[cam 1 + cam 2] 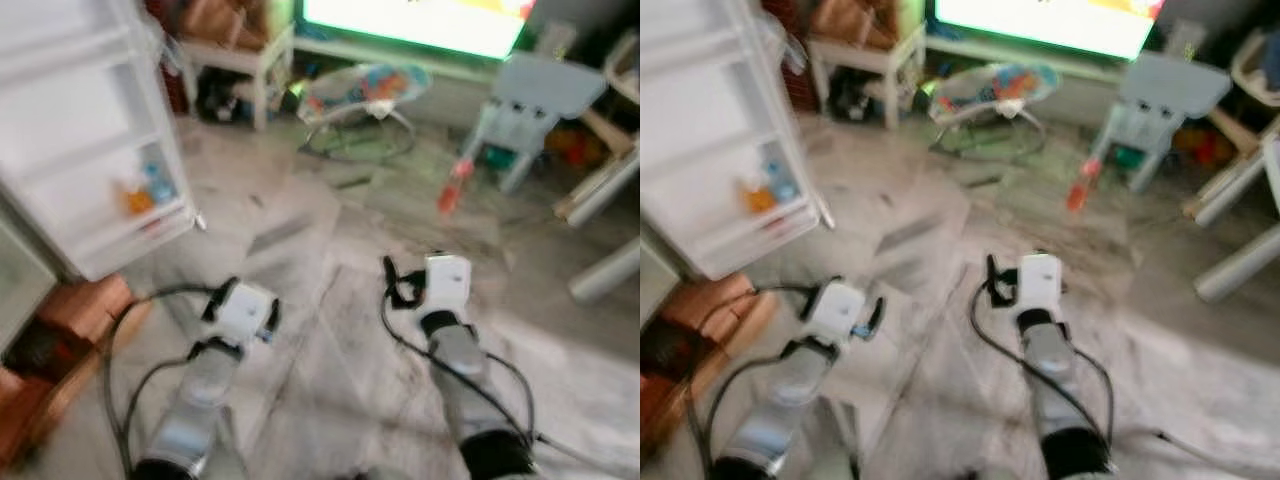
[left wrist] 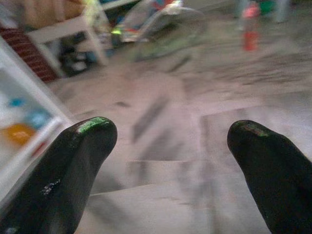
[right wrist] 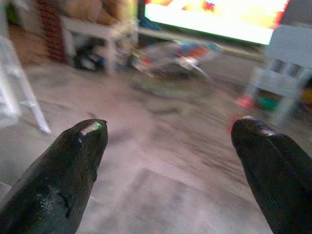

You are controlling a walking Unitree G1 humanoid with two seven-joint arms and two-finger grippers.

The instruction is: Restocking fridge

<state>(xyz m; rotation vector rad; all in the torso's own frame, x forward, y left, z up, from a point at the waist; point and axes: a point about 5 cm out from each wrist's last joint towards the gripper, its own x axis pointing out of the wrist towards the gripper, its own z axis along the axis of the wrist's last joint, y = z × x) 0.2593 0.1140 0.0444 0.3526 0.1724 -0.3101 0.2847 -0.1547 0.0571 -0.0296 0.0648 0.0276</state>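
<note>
Fridge door [image 1: 95, 130] stands open at the robot's far left, cut off by the frame edge; the white door shelves [image 1: 110, 215] are visible. On the lower shelf sit an orange item [image 1: 138, 200] and a blue item [image 1: 158, 184], both too blurred to identify. Fridge interior is out of frame.

Below the door, a reddish-brown box [image 1: 85, 305] on the floor, partly cut off at the left edge.

Left gripper [image 2: 170, 141]: fingers [image 2: 73, 165] spread wide apart, nothing between them, held over bare grey floor [image 1: 330, 330] just right of the door's lower corner. Right gripper [image 3: 168, 141]: fingers [image 3: 63, 165] likewise wide apart and empty, over the floor, pointing toward the far side of the room. In the head views both wrists show as white housings with black cables; the black fingertips show beside the housings there.

All views are motion-blurred. Further out: baby bouncer [image 1: 365, 95], white low table [image 1: 235, 60] with dark clutter under it, pale blue small chair [image 1: 530, 105], a red-orange object [image 1: 452, 187] on the floor (cannot tell what), bright screen [image 1: 420, 20] along the top edge, cut off. White furniture legs [image 1: 605, 270] at far right, cropped.
</note>
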